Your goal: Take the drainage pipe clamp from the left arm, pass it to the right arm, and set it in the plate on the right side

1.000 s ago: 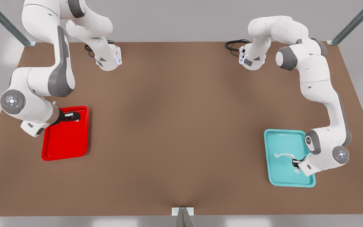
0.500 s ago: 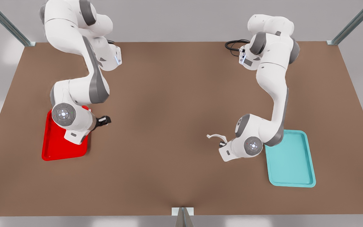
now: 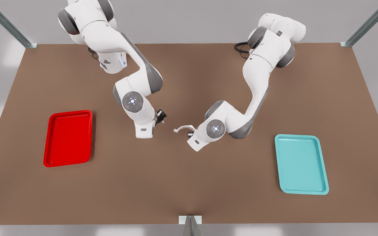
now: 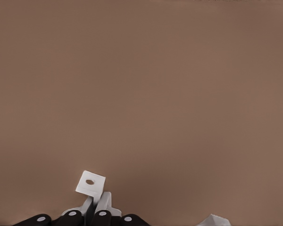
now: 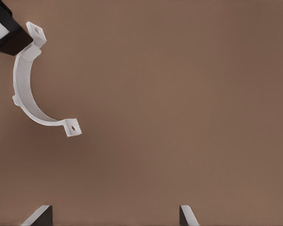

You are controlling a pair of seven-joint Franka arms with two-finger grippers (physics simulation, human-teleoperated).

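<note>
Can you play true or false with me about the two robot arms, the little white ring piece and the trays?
1. The left pincer is pinching the drainage pipe clamp. True.
2. The clamp lies in the plate. False: it is held in the air over the table, and the red plate has nothing in it.
3. The right pincer is open and holds nothing. True.
4. The teal tray is on the front view's left. False: it is on the front view's right.
5. Both pincers grip the clamp. False: just the left one does.
</note>
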